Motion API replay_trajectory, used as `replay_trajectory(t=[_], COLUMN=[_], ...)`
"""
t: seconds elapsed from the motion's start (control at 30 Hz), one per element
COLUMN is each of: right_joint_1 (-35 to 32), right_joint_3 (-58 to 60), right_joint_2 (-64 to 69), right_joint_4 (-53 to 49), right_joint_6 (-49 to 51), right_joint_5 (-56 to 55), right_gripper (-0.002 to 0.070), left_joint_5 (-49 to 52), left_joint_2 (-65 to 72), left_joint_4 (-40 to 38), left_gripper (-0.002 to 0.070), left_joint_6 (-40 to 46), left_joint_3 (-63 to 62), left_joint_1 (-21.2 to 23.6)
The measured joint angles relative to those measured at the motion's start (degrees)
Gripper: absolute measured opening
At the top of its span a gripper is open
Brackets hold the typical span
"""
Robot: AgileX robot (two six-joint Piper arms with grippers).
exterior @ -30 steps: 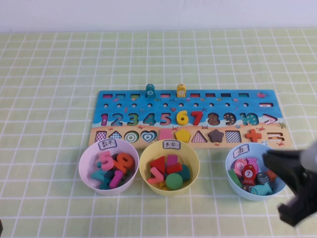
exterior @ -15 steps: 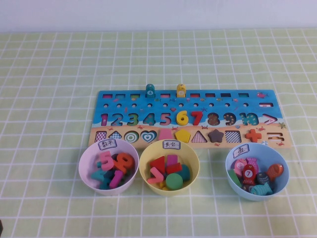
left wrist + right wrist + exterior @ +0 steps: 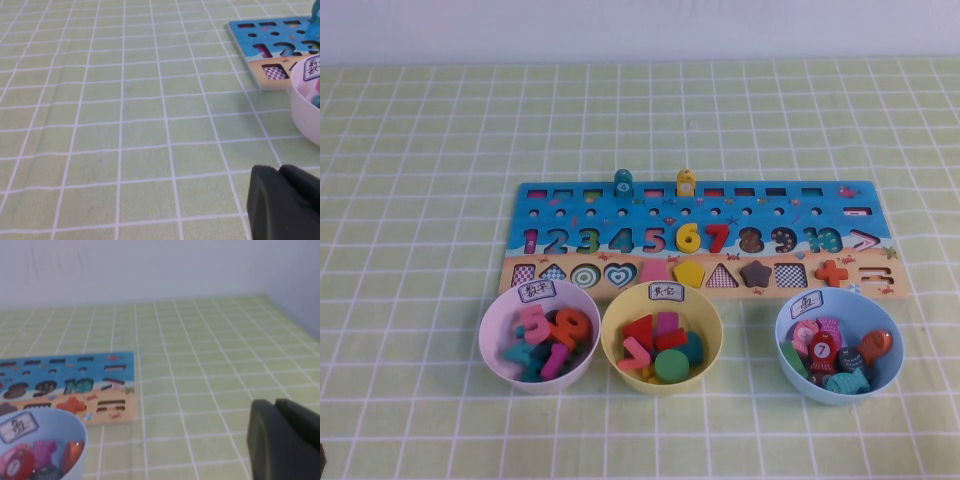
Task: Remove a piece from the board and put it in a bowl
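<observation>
The blue and tan board (image 3: 800, 215) lies across the middle of the table; its triangle cut-out (image 3: 722, 276) is empty. A solid-red flat piece (image 3: 640, 331), which looks like the triangle, lies in the yellow bowl (image 3: 712, 335) among other shape pieces. No arm shows in the high view. My left gripper (image 3: 279, 170) is shut and empty, low over the cloth to the left of the board (image 3: 260, 55). My right gripper (image 3: 274, 404) is shut and empty, over the cloth to the right of the board (image 3: 100, 365).
A pale pink bowl (image 3: 490, 330) of numbers stands left of the yellow one and a light blue bowl (image 3: 788, 320) of fish pieces right of it. Two small pegs (image 3: 623, 183) stand on the board's far edge. Green checked cloth covers the table.
My right gripper, which hung over the light blue bowl a second ago, has pulled back out of the high view. Board and bowls have not moved.
</observation>
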Motion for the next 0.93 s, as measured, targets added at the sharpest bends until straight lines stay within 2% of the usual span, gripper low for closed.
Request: replay_trajectory(t=[0.23,0.93], right_joint_1=[0.0,0.0], right_joint_3=[0.1,0.1], right_joint_2=[0.0,0.0], right_joint_4=[0.4,-1.75], right_joint_6=[0.0,-1.25], right_joint_5=[9.57,10.64], right_gripper=[-0.0018,-0.0018], left_joint_5=[0.0,0.0], left_joint_2=[0.0,0.0], left_joint_4=[0.0,0.0], left_gripper=[-0.0004,-0.0004], left_joint_6=[0.0,0.0], left_joint_3=[0.0,0.0], left_joint_1=[0.0,0.0])
